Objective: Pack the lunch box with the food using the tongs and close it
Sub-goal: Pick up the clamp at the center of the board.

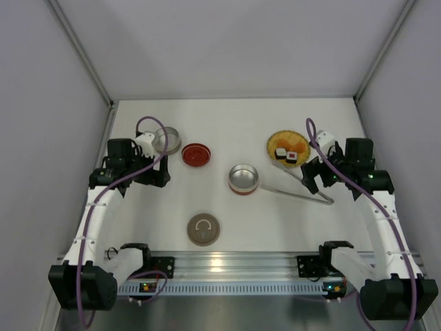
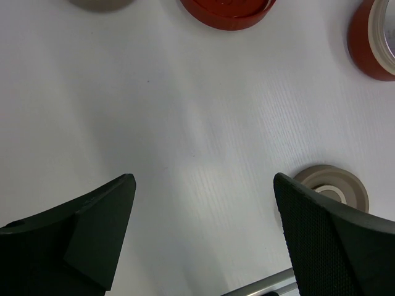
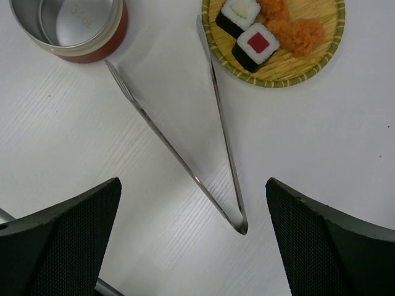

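Both pairs of jaws stand wide open, the right over the tongs (image 3: 239, 223) (near the food (image 3: 256, 44)).

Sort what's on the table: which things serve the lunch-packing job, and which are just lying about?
For the job: rolls, orange chunks, tongs, red-based tin, tan lid.

Lying about, or perhaps spare box parts: steel tin, red lid, yellow plate (only carries the food).

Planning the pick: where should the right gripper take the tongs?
Across both arms near the joined end of the tongs, coming straight down with the right gripper. They lie flat, and the V is narrow there but splays toward the tips.
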Tool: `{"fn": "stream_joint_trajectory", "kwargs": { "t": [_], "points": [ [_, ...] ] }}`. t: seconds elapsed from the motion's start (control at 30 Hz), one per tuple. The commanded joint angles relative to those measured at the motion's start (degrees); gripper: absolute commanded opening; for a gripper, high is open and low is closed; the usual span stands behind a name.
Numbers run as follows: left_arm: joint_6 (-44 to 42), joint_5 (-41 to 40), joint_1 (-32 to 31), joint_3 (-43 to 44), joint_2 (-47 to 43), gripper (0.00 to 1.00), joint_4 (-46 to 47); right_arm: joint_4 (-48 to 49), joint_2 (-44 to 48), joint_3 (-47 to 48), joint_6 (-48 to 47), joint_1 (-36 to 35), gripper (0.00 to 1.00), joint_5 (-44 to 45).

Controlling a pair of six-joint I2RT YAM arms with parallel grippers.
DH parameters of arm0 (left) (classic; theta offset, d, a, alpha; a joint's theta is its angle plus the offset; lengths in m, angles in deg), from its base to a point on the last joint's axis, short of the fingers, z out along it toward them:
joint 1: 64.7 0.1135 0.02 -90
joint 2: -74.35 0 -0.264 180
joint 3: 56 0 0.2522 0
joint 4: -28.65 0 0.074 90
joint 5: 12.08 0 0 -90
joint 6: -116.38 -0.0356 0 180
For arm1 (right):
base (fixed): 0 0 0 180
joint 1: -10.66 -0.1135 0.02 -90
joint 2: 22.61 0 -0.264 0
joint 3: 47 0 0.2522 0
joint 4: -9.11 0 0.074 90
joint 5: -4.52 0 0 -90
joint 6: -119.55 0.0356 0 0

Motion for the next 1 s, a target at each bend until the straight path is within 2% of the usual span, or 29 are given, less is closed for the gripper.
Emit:
{"fn": "stream_joint_trajectory", "kwargs": {
  "t": [0.0,0.13,0.23,0.37,0.53,0.7,0.97],
  "points": [
    [0.8,1.6,-0.1,3.8,0.7,0.98,-0.7,-5.0,-1.4,2.1,-5.5,-0.6,0.99,-1.1],
    [-2.0,5.2,-0.1,6.0,3.8,0.98,-3.8,-9.0,-3.3,2.3,-12.6,-0.6,0.99,2.2],
    [-2.4,7.4,-0.1,6.7,5.7,0.98,-5.3,-12.8,-5.1,2.3,-19.3,2.6,0.99,2.7],
    [-1.8,8.3,-0.1,6.3,5.6,0.98,-4.3,-18.3,-7.6,2.1,-30.0,4.1,0.99,3.2],
    [-0.7,11.2,-0.1,6.4,6.5,0.98,-3.5,-21.0,-9.9,0.0,-38.0,4.3,0.99,5.5],
    [0.3,12.6,-0.1,7.3,8.3,0.98,-3.7,-16.0,-14.5,-2.3,-39.0,4.3,0.99,9.7],
    [-0.2,12.8,-0.1,8.3,10.0,0.98,-4.6,-7.0,-21.6,-3.7,-38.8,4.2,0.99,10.6]
  ]
}}
